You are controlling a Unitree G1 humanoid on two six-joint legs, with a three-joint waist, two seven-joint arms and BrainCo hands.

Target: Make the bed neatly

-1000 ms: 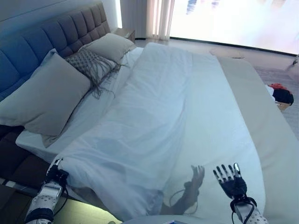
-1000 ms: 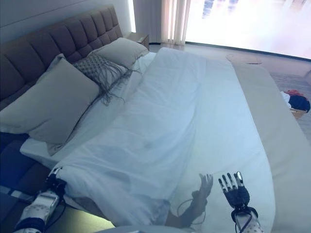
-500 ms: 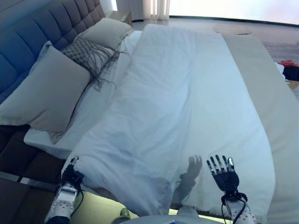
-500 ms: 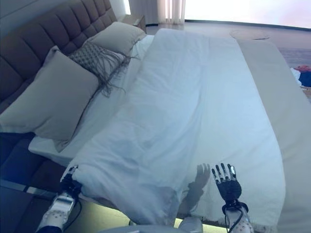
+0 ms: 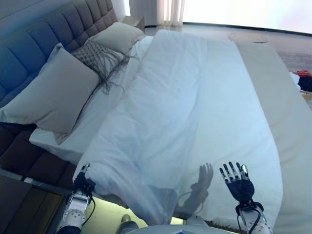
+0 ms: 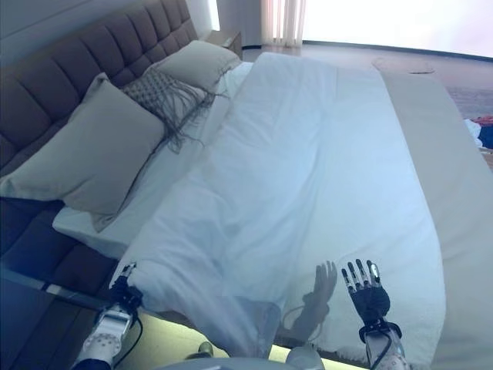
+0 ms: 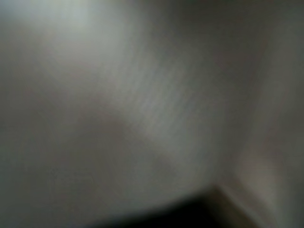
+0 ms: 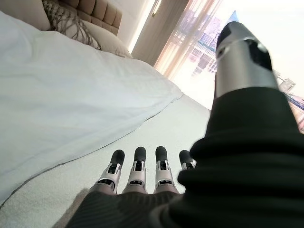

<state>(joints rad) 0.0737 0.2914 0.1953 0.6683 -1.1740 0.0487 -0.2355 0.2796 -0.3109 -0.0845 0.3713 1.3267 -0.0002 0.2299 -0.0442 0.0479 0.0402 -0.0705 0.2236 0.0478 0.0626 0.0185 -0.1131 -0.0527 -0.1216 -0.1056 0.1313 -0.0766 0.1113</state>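
Right hand point(image 5: 240, 184) fingers point(image 8: 137, 167) are held straight and spread, flat over the white sheet beside the duvet; nothing is pinched. Left hand point(image 5: 83, 185) is seen at the duvet's near corner by the bed's side edge; its fingers are closed on the cloth, the left wrist view being filled by pale fabric. The duvet is laid along the bed point(image 5: 287, 126) but slants, bunched and hanging at the near corner. Two pillows point(image 5: 53, 95) and a fringed cushion point(image 5: 97, 57) are propped against the headboard point(image 5: 44, 44). Judged partly done: squaring and smoothing remain
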